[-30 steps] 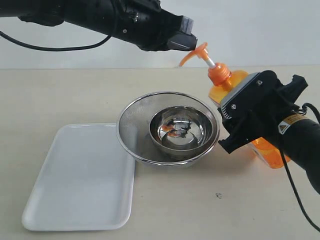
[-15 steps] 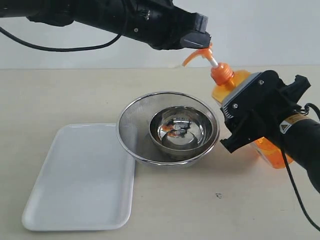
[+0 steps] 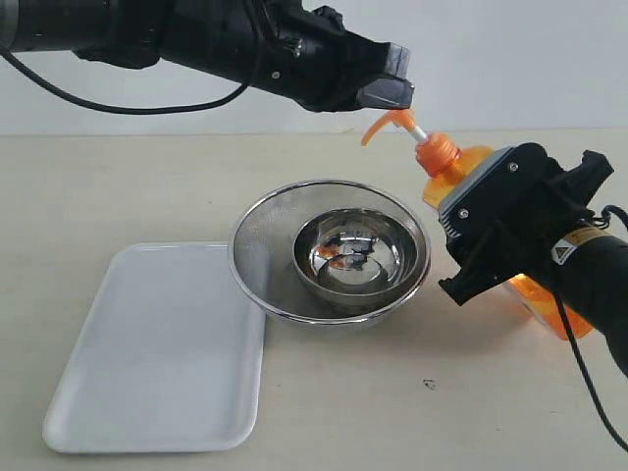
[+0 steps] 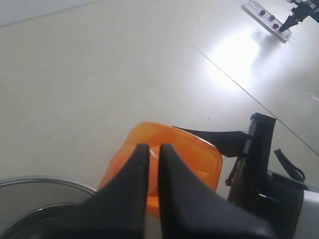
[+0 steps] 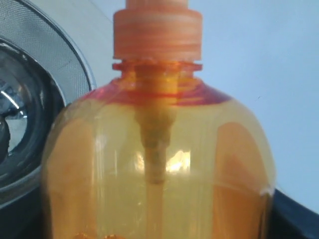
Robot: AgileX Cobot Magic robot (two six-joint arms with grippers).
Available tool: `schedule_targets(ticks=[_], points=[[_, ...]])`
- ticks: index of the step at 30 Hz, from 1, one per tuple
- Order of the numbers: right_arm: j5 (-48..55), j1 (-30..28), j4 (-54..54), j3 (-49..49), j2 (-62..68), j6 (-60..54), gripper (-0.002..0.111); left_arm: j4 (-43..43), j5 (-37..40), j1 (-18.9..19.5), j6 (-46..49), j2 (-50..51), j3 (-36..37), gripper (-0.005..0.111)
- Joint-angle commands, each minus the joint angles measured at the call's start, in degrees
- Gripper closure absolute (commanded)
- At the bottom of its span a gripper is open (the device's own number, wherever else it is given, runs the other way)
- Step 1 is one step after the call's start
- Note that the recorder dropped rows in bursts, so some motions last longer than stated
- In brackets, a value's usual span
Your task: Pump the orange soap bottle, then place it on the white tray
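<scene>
One bottle (image 3: 457, 169), one tray (image 3: 147, 343), two bowls and two grippers are in view.

The bottle stands at 3 o'clock from the bowls, tilted so that its pump head (image 3: 391, 122) leans towards them. It is well apart from the tray. Its base is partly hidden behind the right arm, so I cannot tell whether it rests on the table (image 3: 118, 186).

The right gripper (image 3: 469, 201) has its fingers spread to the bottle's width and clasped around the orange body (the right wrist view is filled by that body (image 5: 159, 164)). The left gripper (image 3: 392, 95) comes in from 10 o'clock with its fingers pressed together, holding nothing. Its tips look to be touching the top of the pump head. In the left wrist view the closed fingers (image 4: 153, 149) lie over the orange plastic (image 4: 199, 159).

A steel bowl (image 3: 394, 251) sits inside a wider mesh bowl (image 3: 263, 235). The tray lies flat at 8 o'clock from them, its near corner just beside the mesh rim.

The table is matt beige, with a small dark speck at 5 o'clock from the bowls. Behind it is a plain pale wall (image 3: 510, 59).
</scene>
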Motion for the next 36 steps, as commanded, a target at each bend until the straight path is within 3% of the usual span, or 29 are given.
schedule_targets(ticks=[1,22,31,36], points=[[-3.25,0.54,-3.35,-0.46,-0.67,2.37,0.109,1.57,4.45,-1.27,0.34,1.54,0.65,0.102],[-3.71,0.54,-2.63,-0.46,-0.67,2.46,0.109,0.25,4.93,-2.23,1.42,0.54,0.65,0.102],[-4.81,0.54,0.11,-0.46,-0.67,2.89,0.109,0.90,6.15,2.26,0.65,-5.35,0.97,0.102],[-5.46,0.54,2.17,-0.46,-0.67,6.13,0.109,1.11,-0.52,4.60,1.44,-12.60,7.70,0.102]])
